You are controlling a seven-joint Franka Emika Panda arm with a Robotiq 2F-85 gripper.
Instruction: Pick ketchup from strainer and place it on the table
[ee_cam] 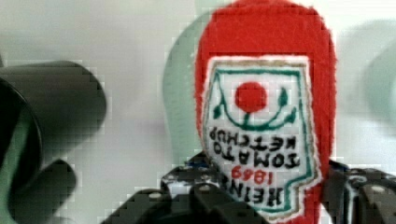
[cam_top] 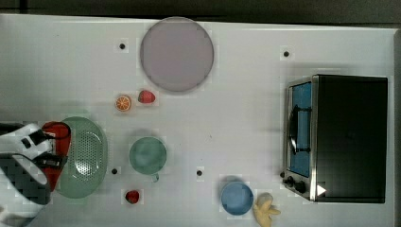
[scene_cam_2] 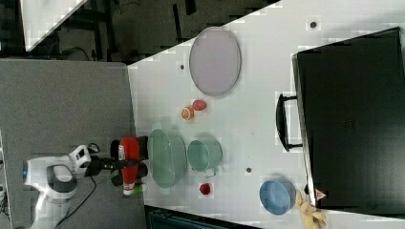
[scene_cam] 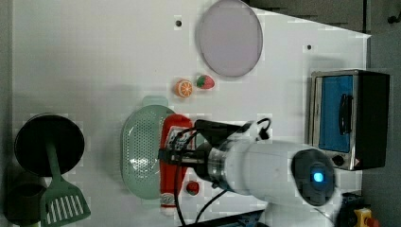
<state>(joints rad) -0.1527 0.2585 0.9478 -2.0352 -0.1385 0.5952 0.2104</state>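
Your tool (ee_cam: 261, 196) is grasping the ketchup (ee_cam: 266, 116) across its body, one finger on each side of the label, as the wrist view is showing you at the bottom of the frame. In the left view the ketchup (scene_cam: 171, 156) is sitting in the lower middle of the frame, lying lengthwise along the right edge of the strainer (scene_cam: 142, 151), with its white cap pointing toward the bottom edge and the tool (scene_cam: 177, 156) crossing it from the right. The bottle is not touching the strainer rim but hanging well above it.

In the top view the ketchup (cam_top: 56, 137) is showing at the far left, partly under the arm, just beside the left edge of the strainer (cam_top: 87, 156). In the right view the ketchup (scene_cam_2: 129, 162) is appearing at the lower left, just left of the strainer (scene_cam_2: 166, 158), out by the left edge of the counter (scene_cam_2: 258, 119).

Elsewhere in the top view, a green mug (cam_top: 148, 155) is standing just right of the strainer, a lilac plate (cam_top: 176, 54) is lying at the upper middle, and a toaster oven (cam_top: 338, 137) is occupying the right side.
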